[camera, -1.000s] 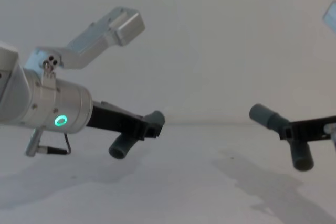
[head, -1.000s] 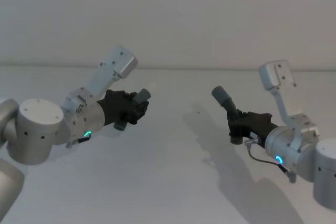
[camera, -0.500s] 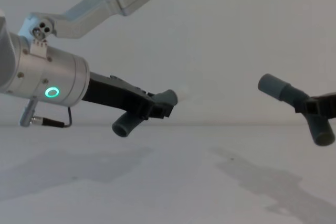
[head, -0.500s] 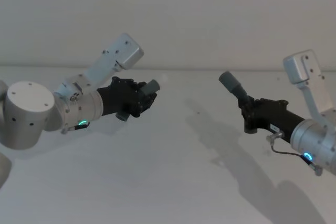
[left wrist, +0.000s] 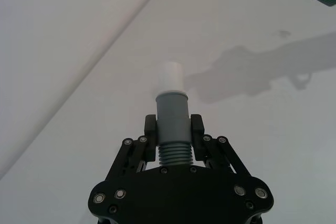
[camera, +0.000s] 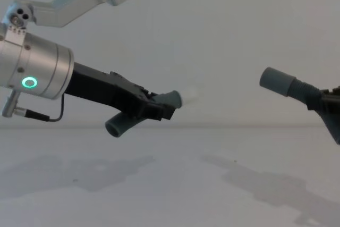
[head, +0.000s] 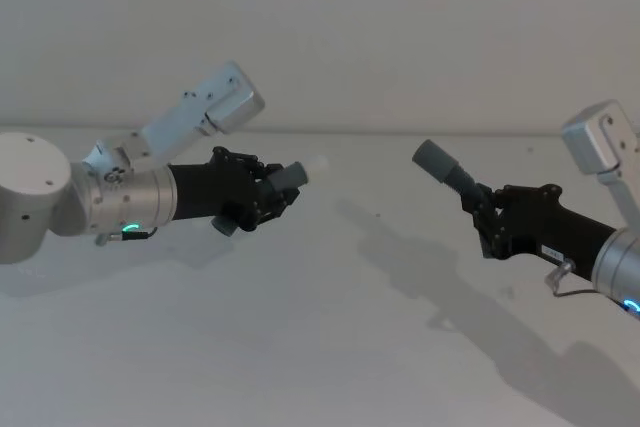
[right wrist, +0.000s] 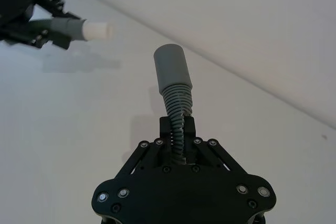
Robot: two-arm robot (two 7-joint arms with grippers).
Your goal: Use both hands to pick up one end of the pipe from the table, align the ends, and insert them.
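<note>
Currently, the white-tipped piece (left wrist: 173, 116) of the pipe is held in the air over the left part of the table (head: 300, 347), clear of its surface. The left gripper (left wrist: 174, 129) is closed on the smooth grey collar, with one black finger pressing each side. The collar's front end and the white spigot tip (left wrist: 171, 75) project past the fingertips. The piece is bent, and its lower end (camera: 118, 126) slants down beneath the gripper.

The cuffed piece (right wrist: 177, 111) is held likewise over the right part of the table. The right gripper (right wrist: 177, 129) is clamped on its ribbed hose. The wider, smooth, round grey socket cuff (right wrist: 171, 65) stands out beyond the fingers, its mouth hollow. Spigot and cuff point roughly towards each other, well apart.

Both arms are silver cylinders, and a green ring light (camera: 29, 82) glows on the left one. The table is plain matte white and carries the arms' shadows.
</note>
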